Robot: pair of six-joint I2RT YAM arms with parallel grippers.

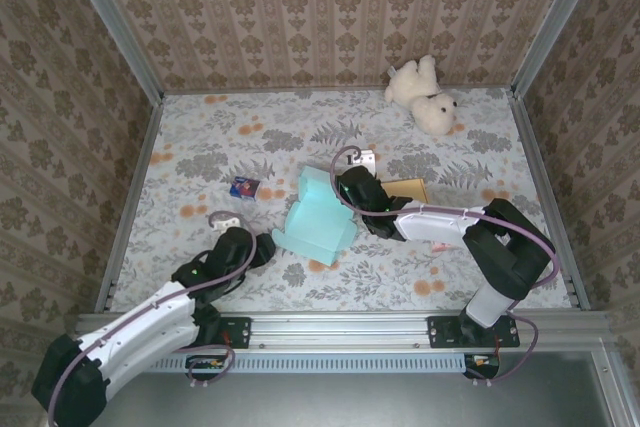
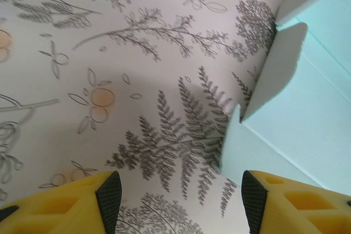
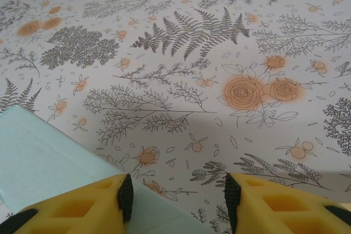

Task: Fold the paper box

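The paper box (image 1: 315,217) is a pale teal sheet, partly folded, lying mid-table with flaps raised. My left gripper (image 1: 262,247) sits just left of its lower left corner. In the left wrist view the left gripper (image 2: 181,201) is open over bare tablecloth, and the box (image 2: 307,108) has a flap edge close to the right fingertip (image 2: 253,198). My right gripper (image 1: 350,187) hovers at the box's upper right edge. In the right wrist view the right gripper (image 3: 179,198) is open, and a box panel (image 3: 49,157) runs under the left fingertip (image 3: 125,195).
A white teddy bear (image 1: 425,95) lies at the back right. A small blue packet (image 1: 245,187) sits left of the box, and a brown card (image 1: 408,190) right of it. Patterned walls with metal rails (image 1: 130,187) enclose the floral table.
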